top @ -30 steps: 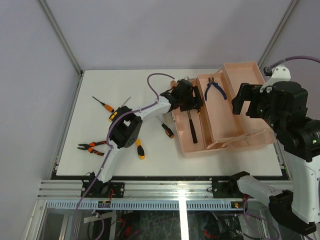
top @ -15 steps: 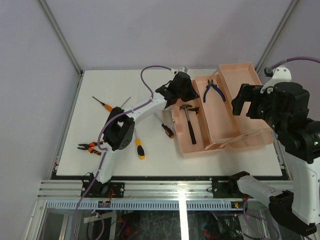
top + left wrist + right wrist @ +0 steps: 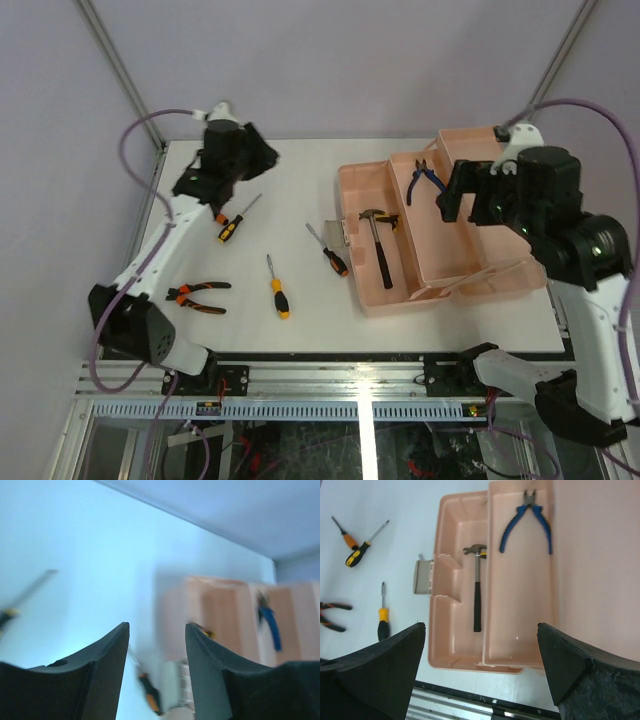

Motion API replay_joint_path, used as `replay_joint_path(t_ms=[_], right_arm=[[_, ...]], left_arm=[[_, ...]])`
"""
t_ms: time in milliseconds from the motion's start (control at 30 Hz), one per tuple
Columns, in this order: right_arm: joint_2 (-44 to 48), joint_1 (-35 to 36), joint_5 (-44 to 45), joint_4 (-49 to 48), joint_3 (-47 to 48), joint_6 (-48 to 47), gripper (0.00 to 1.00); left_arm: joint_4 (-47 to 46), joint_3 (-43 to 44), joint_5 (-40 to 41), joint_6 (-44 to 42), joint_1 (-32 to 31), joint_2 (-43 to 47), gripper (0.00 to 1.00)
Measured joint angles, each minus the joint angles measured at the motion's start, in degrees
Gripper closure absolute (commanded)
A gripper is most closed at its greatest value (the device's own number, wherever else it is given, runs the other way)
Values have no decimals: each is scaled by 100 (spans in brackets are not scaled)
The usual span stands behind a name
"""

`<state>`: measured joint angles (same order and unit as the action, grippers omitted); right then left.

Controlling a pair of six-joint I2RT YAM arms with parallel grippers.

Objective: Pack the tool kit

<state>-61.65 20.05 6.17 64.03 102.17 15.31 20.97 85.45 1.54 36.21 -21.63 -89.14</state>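
Note:
The salmon-pink toolbox (image 3: 350, 205) stands open at the right, its lid (image 3: 490, 150) laid back. A small hammer (image 3: 380, 245) lies in the box, and blue pliers (image 3: 430, 180) lie in the inner tray (image 3: 450, 245). My left gripper (image 3: 228, 160) is open and empty, high over the table's far left corner. Its wrist view (image 3: 157, 625) is blurred and looks towards the box (image 3: 215, 610). My right gripper (image 3: 468, 200) hangs open and empty above the tray. Its wrist view (image 3: 480, 625) shows the hammer (image 3: 477, 587) and the blue pliers (image 3: 530, 522) below.
Loose on the table are a yellow-black screwdriver (image 3: 232, 222), an orange screwdriver (image 3: 344, 534), another yellow-black one (image 3: 278, 295), an orange-black one (image 3: 335, 258) and orange pliers (image 3: 195, 295). The grey latch (image 3: 424, 577) juts from the box's left side.
My left arm has left the toolbox and swung to the far left corner. The hammer stays in the box. My right gripper has shifted a little left over the tray.

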Motion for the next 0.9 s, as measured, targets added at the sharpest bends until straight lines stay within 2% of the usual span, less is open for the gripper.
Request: replay_joint_path(t_ms=[100, 167, 333, 433, 567, 667, 767, 900], right_arm=[[-472, 297, -232, -404, -208, 107, 1], [-861, 697, -236, -632, -280, 118, 1], [-2155, 1513, -238, -925, 63, 9, 1], [-3346, 1860, -269, -935, 1123, -212, 1], [-5340, 2269, -348, -691, 3501, -573, 0], [-6251, 2516, -439, -505, 4385, -728, 2], [-6343, 2765, -435, -345, 3823, -841, 4], [-5761, 3101, -409, -424, 1886, -931, 10]], left_arm=[[295, -734, 90, -435, 1023, 898, 48], [566, -1097, 37, -728, 1486, 1228, 48], [1134, -1543, -122, -1377, 1799, 1471, 48], [1327, -1611, -275, -1565, 1823, 1600, 48], [1377, -1611, -466, -1674, 1932, 1878, 48], [1410, -1611, -566, -1700, 2055, 2041, 49], [1480, -1626, -649, -1725, 2175, 2131, 49], [1541, -1729, -743, -1768, 2245, 2214, 49]])
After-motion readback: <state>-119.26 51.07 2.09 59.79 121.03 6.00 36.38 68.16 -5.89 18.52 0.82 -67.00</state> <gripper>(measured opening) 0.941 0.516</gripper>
